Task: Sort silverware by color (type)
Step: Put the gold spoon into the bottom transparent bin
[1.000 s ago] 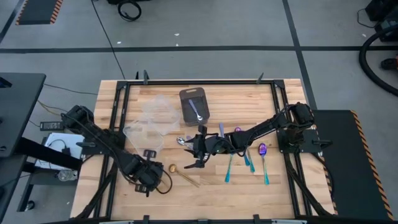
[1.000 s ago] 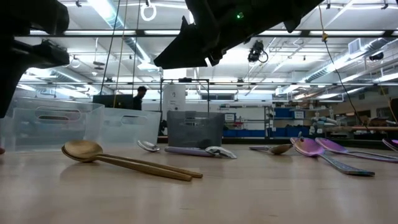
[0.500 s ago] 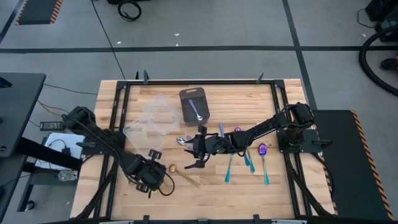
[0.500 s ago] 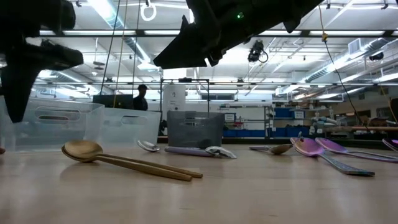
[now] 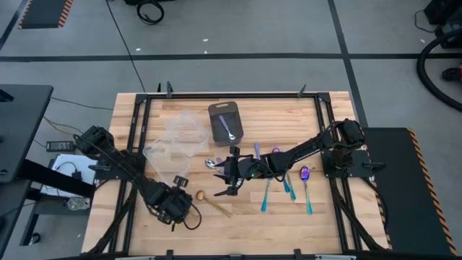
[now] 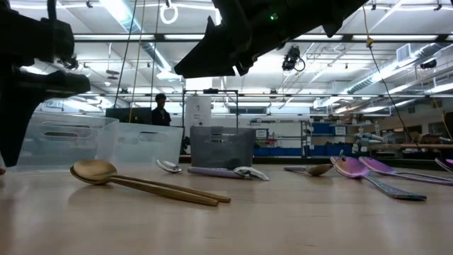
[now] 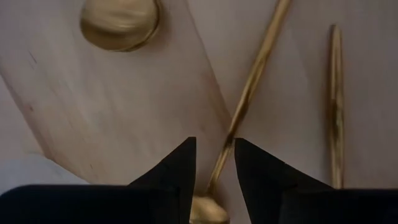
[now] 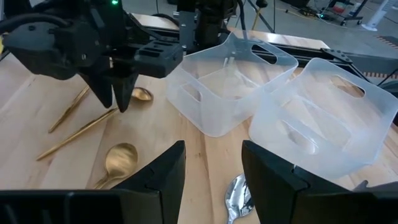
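My left gripper (image 7: 214,146) (image 5: 175,207) is low over the near left of the table, pointing down and open by a narrow gap. Its fingers stand on either side of a gold spoon's thin handle (image 7: 245,99) (image 8: 81,135), which lies flat on the wood. Two more gold spoons lie close by: a bowl (image 7: 121,22) and a handle (image 7: 336,106). Another gold spoon (image 5: 214,204) (image 6: 141,184) lies right of that gripper. My right gripper (image 5: 231,180) (image 8: 211,174) hovers open above mid-table, holding nothing. Purple-and-teal spoons (image 5: 287,184) lie to the right.
Two clear tubs (image 5: 173,144) (image 8: 273,99) stand at the left centre. A dark grey tray (image 5: 226,124) behind mid-table holds a silver spoon. Another silver spoon (image 5: 211,164) lies beside the right gripper. Bare wood shows along the near edge.
My left gripper has come down closer to the table over the gold spoons and shifted slightly toward the table's right. The right arm and the spoons have kept still.
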